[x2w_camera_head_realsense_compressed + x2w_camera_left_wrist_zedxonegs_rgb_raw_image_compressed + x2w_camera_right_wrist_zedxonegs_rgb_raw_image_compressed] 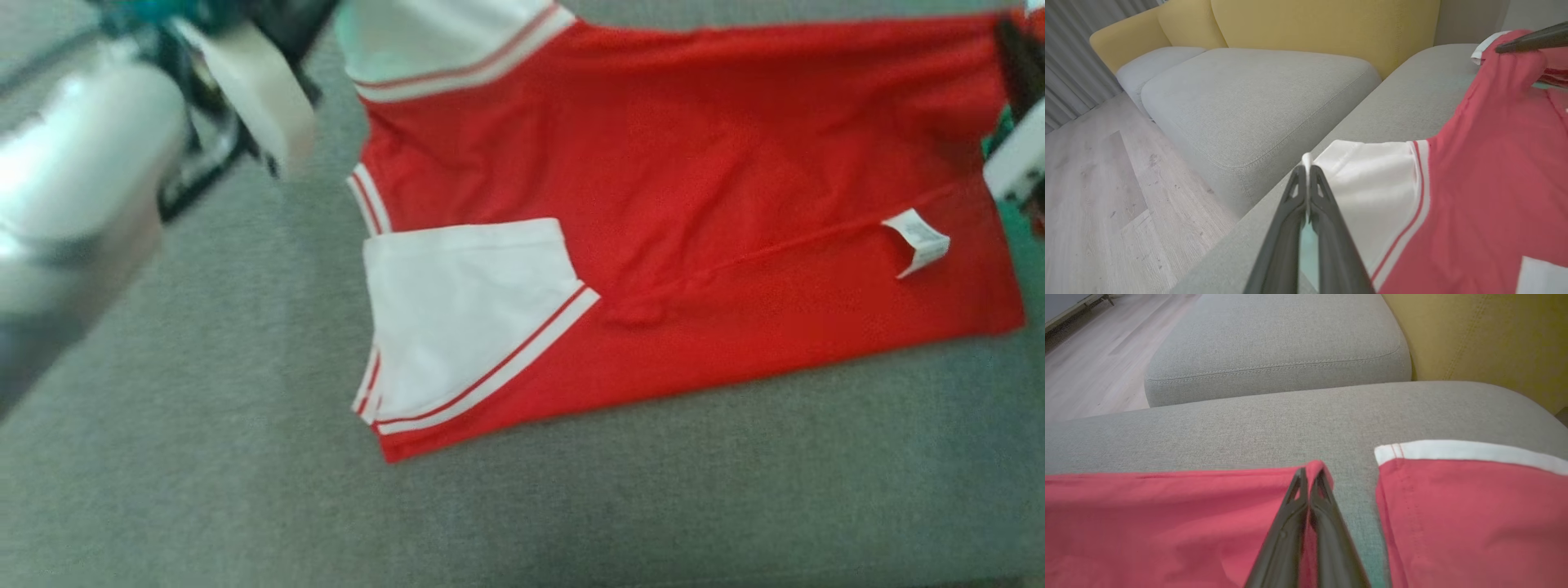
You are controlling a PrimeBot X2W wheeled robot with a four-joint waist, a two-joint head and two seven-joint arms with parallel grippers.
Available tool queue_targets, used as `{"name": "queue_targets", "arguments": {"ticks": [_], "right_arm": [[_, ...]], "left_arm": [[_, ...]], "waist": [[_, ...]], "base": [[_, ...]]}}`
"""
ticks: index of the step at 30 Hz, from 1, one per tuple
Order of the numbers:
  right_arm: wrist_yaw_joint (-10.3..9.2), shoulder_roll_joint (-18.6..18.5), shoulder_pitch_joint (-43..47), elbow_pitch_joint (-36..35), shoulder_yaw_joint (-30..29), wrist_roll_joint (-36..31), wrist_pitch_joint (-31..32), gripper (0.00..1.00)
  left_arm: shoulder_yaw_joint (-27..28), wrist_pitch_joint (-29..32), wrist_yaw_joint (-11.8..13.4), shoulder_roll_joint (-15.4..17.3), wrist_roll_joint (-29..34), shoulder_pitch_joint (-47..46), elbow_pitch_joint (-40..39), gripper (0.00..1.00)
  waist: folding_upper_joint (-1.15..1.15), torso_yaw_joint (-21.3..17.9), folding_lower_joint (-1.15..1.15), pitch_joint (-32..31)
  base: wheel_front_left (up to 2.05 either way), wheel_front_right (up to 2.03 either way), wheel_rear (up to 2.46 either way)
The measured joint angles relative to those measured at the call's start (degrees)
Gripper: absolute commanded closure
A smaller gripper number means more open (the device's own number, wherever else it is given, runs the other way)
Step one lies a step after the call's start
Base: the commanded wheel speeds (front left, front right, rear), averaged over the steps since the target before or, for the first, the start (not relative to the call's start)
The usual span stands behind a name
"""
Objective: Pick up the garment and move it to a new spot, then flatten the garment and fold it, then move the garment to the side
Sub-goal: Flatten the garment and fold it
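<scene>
The garment [694, 163] is a red shirt with white, red-striped sleeves, spread on a grey sofa cushion [245, 457]. One white sleeve [465, 310] lies folded onto the red body, and a white label [918, 241] sticks up near the right end. My left gripper [1306, 171] is shut on the edge of the other white sleeve [1372, 179], lifting it at the garment's far left. My right gripper [1310, 475] is shut on a red corner of the garment [1167, 522], at the far right in the head view [1016, 65].
A second grey cushion [1257, 102] and the yellow sofa back [1323, 28] lie beyond the garment. Pale wood floor [1098, 196] runs beside the sofa. My pale left forearm [82, 180] crosses the upper left of the head view.
</scene>
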Motion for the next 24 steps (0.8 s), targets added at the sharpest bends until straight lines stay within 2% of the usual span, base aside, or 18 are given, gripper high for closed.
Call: {"name": "queue_targets", "arguments": {"ticks": [4, 14, 20, 24], "right_arm": [[0.0, -1.34, 4.09, -1.0, -1.62, 0.92, -1.02, 1.0], [0.0, -2.83, 16.15, -7.03, -5.55, 0.78, -2.15, 1.0], [0.0, -0.83, 23.88, -10.67, -10.65, 0.26, -2.19, 1.0], [0.0, 1.33, 27.77, -12.45, -12.57, -0.86, -1.51, 1.0]], "left_arm": [[-0.02, -1.47, 1.65, 0.66, 0.1, 4.39, -4.52, 1.0], [-0.05, -0.74, 9.07, 5.28, 2.26, 16.92, -21.04, 1.0], [-0.05, 0.14, 14.19, 6.24, 3.53, 24.64, -27.3, 1.0], [-0.03, -0.58, 16.39, 6.2, 2.86, 29.79, -28.7, 1.0]], "waist": [[0.0, 1.69, 0.0, -2.41], [0.0, 4.66, -0.01, -7.82], [0.0, 5.17, 0.0, -8.39], [0.0, 5.0, 0.0, -8.42]], "base": [[0.0, 0.0, 0.0], [0.0, 0.0, 0.0], [0.0, 0.0, 0.0], [0.0, 0.0, 0.0]]}}
